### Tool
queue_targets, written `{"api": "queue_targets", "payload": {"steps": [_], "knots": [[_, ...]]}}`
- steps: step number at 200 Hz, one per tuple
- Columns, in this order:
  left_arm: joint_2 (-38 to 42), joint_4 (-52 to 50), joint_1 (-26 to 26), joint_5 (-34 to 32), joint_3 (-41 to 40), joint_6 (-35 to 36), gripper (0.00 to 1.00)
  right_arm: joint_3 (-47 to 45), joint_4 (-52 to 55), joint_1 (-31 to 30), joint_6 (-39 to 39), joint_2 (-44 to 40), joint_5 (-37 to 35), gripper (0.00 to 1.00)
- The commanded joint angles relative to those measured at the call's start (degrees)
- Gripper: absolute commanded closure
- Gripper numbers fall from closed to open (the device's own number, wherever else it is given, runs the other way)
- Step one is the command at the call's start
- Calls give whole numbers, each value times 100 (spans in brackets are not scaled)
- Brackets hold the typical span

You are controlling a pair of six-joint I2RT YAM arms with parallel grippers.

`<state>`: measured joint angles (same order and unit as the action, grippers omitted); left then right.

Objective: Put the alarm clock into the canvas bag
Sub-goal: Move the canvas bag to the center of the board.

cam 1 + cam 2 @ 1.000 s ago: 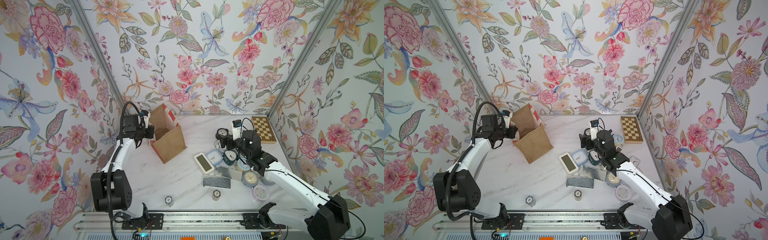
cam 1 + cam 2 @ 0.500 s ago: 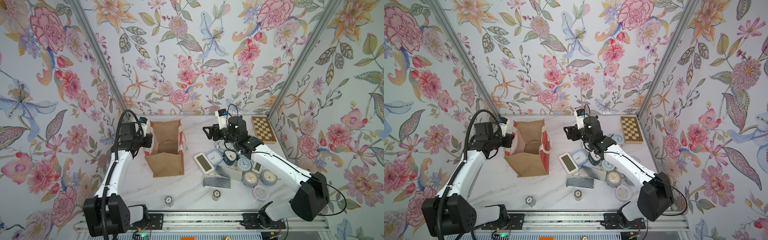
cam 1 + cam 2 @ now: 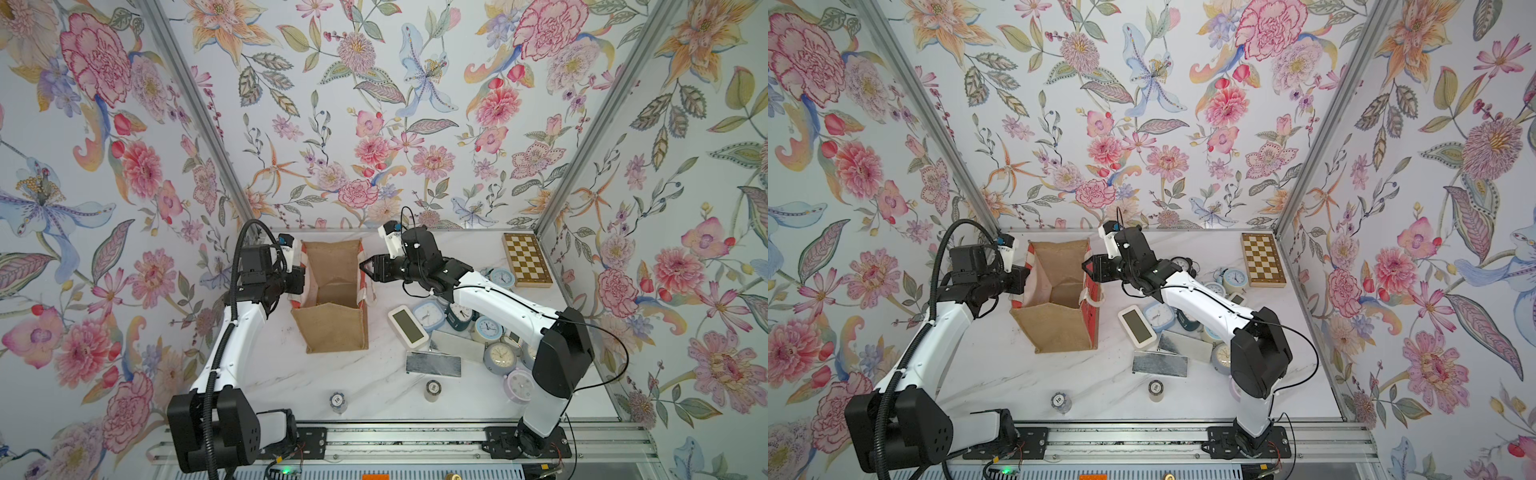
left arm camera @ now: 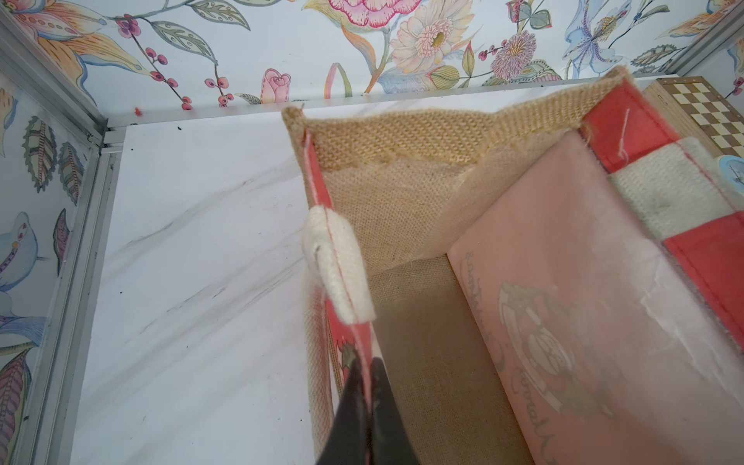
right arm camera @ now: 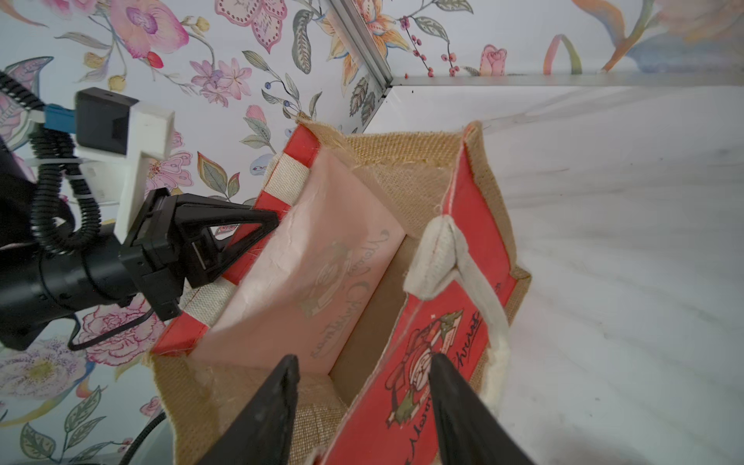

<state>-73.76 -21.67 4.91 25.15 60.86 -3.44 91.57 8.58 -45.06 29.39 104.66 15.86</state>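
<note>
Two grippers are flanking the open canvas bag (image 3: 334, 328) — the left gripper (image 4: 364, 364) is pinching one rim tight, the right gripper (image 5: 364, 360) is straddling the opposite rim, fingers apart. Beside it, alarm clocks (image 3: 496, 355) are lying heaped.

Left gripper (image 4: 365, 362) is pinched shut on the canvas bag (image 4: 402, 209); right gripper (image 5: 364, 358) is spread partway, both arms angled inward.

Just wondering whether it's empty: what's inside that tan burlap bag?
Looking into the canvas bag, only its bare tan floor and pinkish lining show, and nothing lies on them. Part of the floor is hidden behind the bag's own walls.
</note>
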Motion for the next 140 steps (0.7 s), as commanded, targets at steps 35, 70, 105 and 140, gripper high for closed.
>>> {"api": "queue_targets", "payload": {"steps": [35,70,105,140], "knots": [[210,72,-4,268,-115,-164,96,332,450,-67,72,203,-5,90],[408,30,-70,462,-231,-278,97,-58,575,-79,60,-282,-122,100],[645,-14,-281,555,-416,-376,97,-655,716,-143,109,-889,-236,100],[850,-371,-541,313,-403,-276,97,-1139,852,-311,226,-1333,-316,100]]}}
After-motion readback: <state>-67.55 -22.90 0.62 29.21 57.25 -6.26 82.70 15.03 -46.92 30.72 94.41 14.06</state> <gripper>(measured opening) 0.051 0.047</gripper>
